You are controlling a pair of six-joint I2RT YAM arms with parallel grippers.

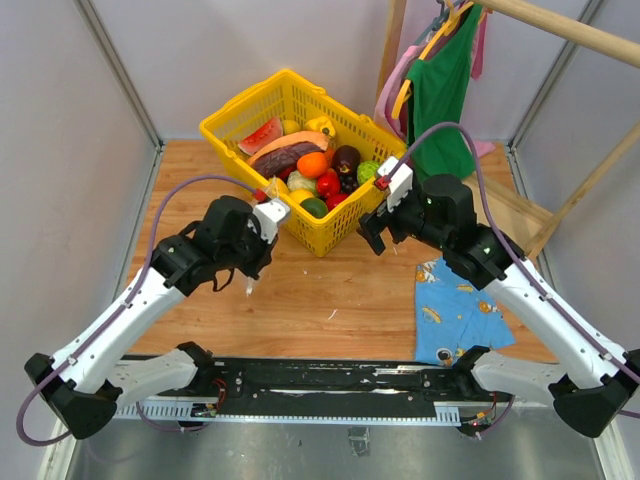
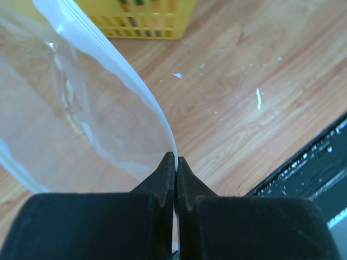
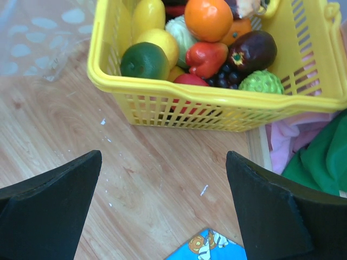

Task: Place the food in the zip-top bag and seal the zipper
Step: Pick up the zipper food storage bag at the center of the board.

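Table [image 1: 330,300], wood-topped, is carrying a yellow mesh basket [image 1: 225,128] toward its far side. Blue patterned cloth [image 1: 455,310] is lying near-right of the basket, well apart from it. Zip-top bag [image 2: 70,124], clear w/ pale dots, is hanging just near-left of the basket; can't tell if its lower end is touching the tabletop. L gripper [image 2: 175,160] is sitting near-left of the basket w/ fingers pressed together, pinching the bag's rim. R gripper [image 3: 164,157] is hovering just near-right of the basket's front corner, fingers spread wide, gripping nothing. Food [image 1: 330,185] is all sitting inside the basket. Watermelon slice [image 1: 262,133] is lying at the basket's far-left side and orange [image 3: 209,19] mid-pile. Purple eggplant [image 3: 252,51], red pepper [image 3: 206,57], green lime [image 3: 143,60] and lemon [image 3: 160,43] are lying toward its near wall. Bumpy green fruit [image 3: 261,82] is sitting against that wall. Zipper [image 2: 124,76], thin pale strip, is curving from the L gripper's tips up toward the basket.
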